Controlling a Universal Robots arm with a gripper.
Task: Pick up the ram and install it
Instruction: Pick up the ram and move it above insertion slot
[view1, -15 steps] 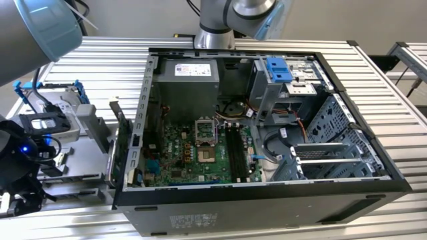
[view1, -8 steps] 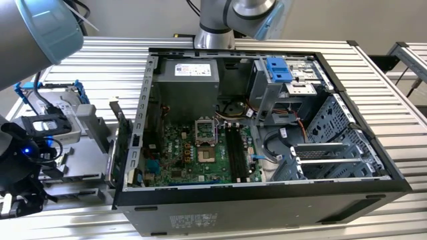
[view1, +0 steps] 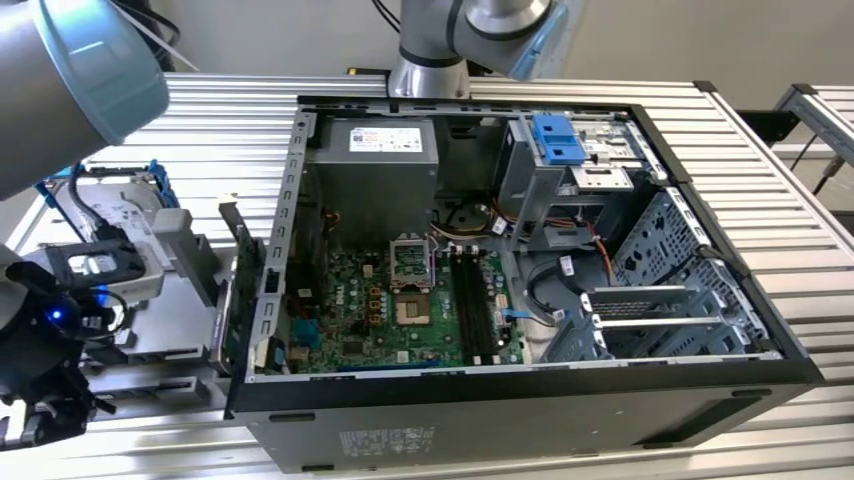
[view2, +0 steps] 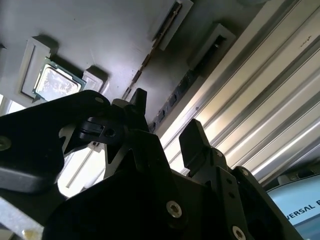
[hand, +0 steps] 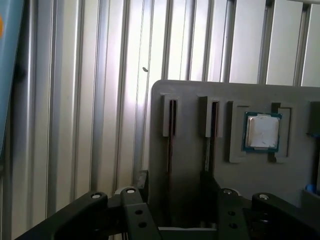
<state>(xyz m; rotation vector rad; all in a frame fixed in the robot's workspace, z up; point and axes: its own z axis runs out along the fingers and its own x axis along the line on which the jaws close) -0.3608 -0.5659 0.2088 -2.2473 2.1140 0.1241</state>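
The claw hangs wide open over the grey tray, with nothing in its grip. The ram stands on edge in the tray slot farther from the square chip, in line with the gap between the two black fingers. A second thin board stands in the next slot. The tray lies on the slatted table, just beside the open computer case, on the exterior view's left.

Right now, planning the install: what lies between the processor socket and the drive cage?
The motherboard's long black memory slots and some cables, in the exterior view.
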